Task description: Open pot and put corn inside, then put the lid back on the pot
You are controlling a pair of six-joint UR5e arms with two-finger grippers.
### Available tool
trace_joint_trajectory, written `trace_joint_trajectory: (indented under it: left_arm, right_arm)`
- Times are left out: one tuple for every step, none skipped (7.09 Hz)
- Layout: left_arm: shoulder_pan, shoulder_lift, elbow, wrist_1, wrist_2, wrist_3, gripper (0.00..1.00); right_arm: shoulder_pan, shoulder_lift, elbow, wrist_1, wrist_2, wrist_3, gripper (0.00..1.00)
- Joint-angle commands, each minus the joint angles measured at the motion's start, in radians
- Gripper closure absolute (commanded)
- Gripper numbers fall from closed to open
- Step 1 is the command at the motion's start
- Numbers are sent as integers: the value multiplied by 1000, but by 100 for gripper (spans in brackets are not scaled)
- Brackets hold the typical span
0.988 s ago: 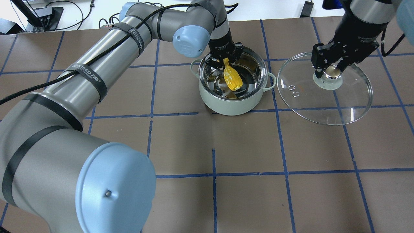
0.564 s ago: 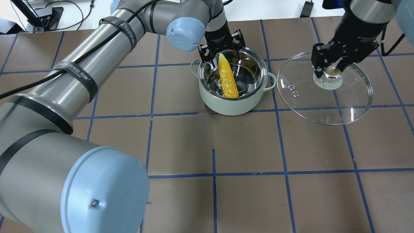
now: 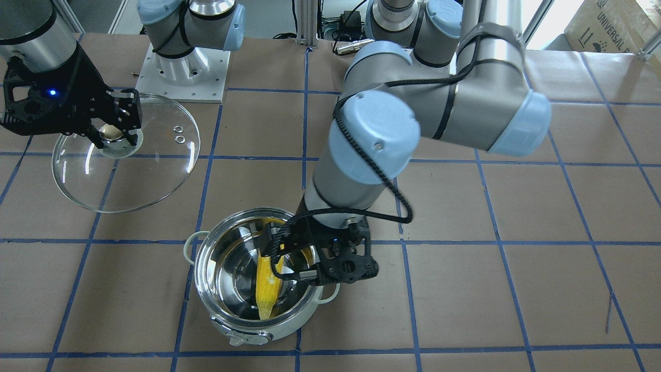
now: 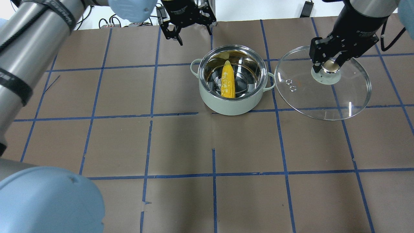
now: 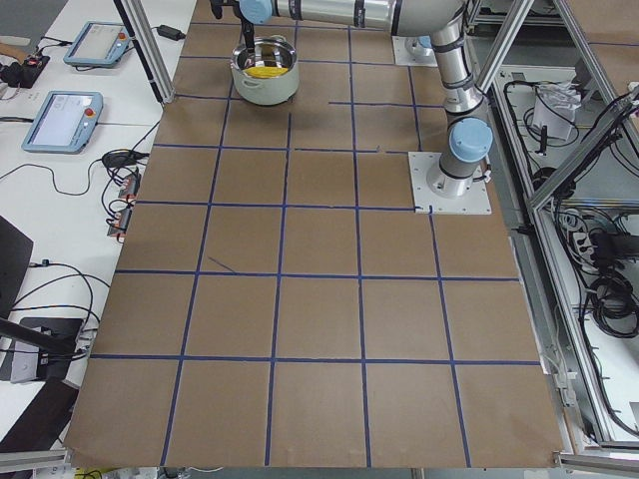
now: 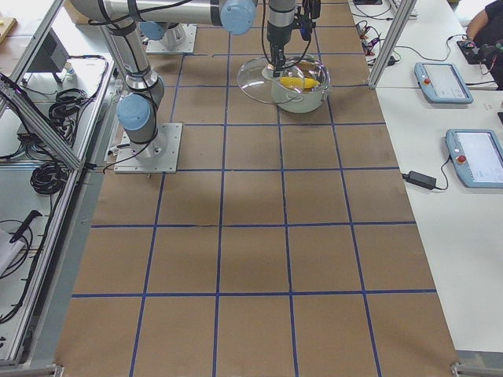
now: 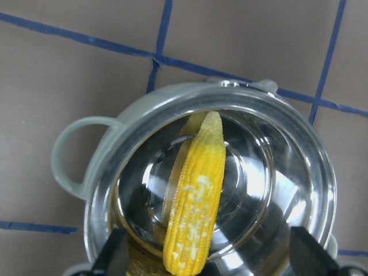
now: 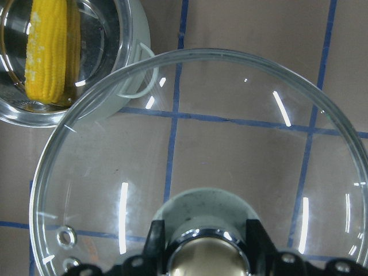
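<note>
The pot stands uncovered at the table's far middle; it also shows in the front view. The yellow corn lies inside it, its pointed tip leaning on the far wall, seen too in the left wrist view and the right wrist view. My left gripper is open and empty, raised above the pot, fingertips wide apart. My right gripper is shut on the beige knob of the glass lid, holding it right of the pot.
The table is covered in brown paper with a blue tape grid. The left arm's big links span the near left. The robot bases stand at the table's edge. Operator pendants lie on a side table.
My left gripper has let go of the corn and risen up and away from the pot. The corn now rests in the pot. The right gripper with the lid shifted slightly.
</note>
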Motion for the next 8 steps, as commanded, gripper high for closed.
trace_joint_trajectory:
  left_arm:
    - [111,141,-8,-188,61,223,0]
    - [174,201,-22,-309,119,320,0]
    - [253,279,-67,-348,123,413,0]
    - [275,390,-145,-348,123,440,0]
    - [291,494,-254,-344,140,443,0]
    - [289,513,-341,-286,144,428,0]
    - [282,500,-398,-129,146,393,0]
    - [280,500,-413,-115,144,387,0]
  right_arm:
    - [70,23,-24,-28,1,85,66]
    - [121,51,-31,-63,1,116,66]
    - [164,101,-56,-85,1,136,66]
    - [196,153,-105,-86,1,172,66]
    - [231,216,-162,-88,1,193,66]
    - [265,279,-217,-88,-5,228,66]
    - [296,340,-268,-88,-8,243,66]
    - [322,389,-306,-102,-4,268,66]
